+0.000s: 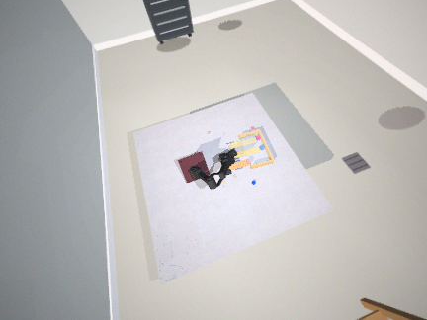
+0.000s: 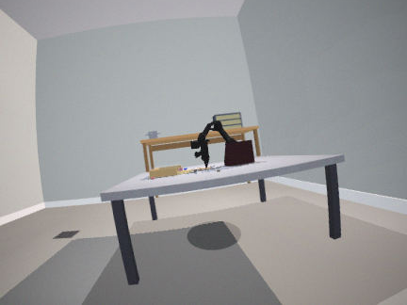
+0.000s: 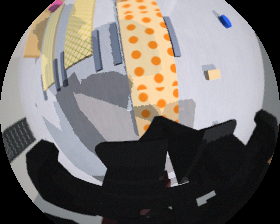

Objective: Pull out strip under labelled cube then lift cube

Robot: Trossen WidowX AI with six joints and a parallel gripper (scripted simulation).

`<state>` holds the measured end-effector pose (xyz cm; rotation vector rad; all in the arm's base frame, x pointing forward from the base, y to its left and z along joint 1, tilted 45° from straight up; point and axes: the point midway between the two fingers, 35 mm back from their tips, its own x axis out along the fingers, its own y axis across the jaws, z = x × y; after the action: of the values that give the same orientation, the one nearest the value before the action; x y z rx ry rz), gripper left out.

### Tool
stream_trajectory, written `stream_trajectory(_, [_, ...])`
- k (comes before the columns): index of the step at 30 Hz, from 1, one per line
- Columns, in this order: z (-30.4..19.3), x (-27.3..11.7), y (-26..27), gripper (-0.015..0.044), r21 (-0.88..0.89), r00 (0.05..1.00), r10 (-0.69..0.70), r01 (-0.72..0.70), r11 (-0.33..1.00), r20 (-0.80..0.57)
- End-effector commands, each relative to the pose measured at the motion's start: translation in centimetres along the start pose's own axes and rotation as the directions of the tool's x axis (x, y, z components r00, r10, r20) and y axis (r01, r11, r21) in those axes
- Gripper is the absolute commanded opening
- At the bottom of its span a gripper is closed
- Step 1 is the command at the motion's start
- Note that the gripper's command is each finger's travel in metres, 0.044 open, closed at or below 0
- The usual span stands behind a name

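Note:
My gripper (image 1: 232, 154) (image 2: 206, 166) (image 3: 158, 118) is shut on the near end of the orange-dotted strip (image 1: 240, 165) (image 3: 150, 55), low over the table; its fingers hide that end. The strip runs away from the fingers towards the orange-yellow frame. A salmon cube (image 1: 248, 161) is at its far end. Two yellow strips (image 1: 248, 152) (image 1: 241, 145) lie beside it; one shows crosshatched (image 3: 80, 37) in the wrist view. A magenta cube (image 1: 258, 138) (image 3: 56, 5) and a light blue cube (image 1: 261, 148) are near their far ends. I cannot make out any label.
The orange-yellow frame (image 1: 270, 152) (image 2: 165, 171) surrounds the strips' far ends. Slate rails (image 3: 116, 45) (image 3: 172, 37) flank the dotted strip. A small tan block (image 3: 213, 74) and a blue object (image 1: 253, 182) (image 3: 225, 21) lie to its right. A dark red block (image 1: 192, 165) (image 2: 239, 152) is at the arm's base.

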<state>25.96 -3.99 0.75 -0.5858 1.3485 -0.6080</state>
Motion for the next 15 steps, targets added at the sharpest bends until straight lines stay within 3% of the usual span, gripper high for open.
stream_trajectory(1, [-1.6, 0.5, 0.0, 0.0, -0.01, 1.0, -0.003, 0.003, 1.0, -0.027])
stream_trajectory(15, [-3.6, 0.5, 0.0, 0.0, -0.011, 1.0, -0.003, 0.003, 1.0, -0.028])
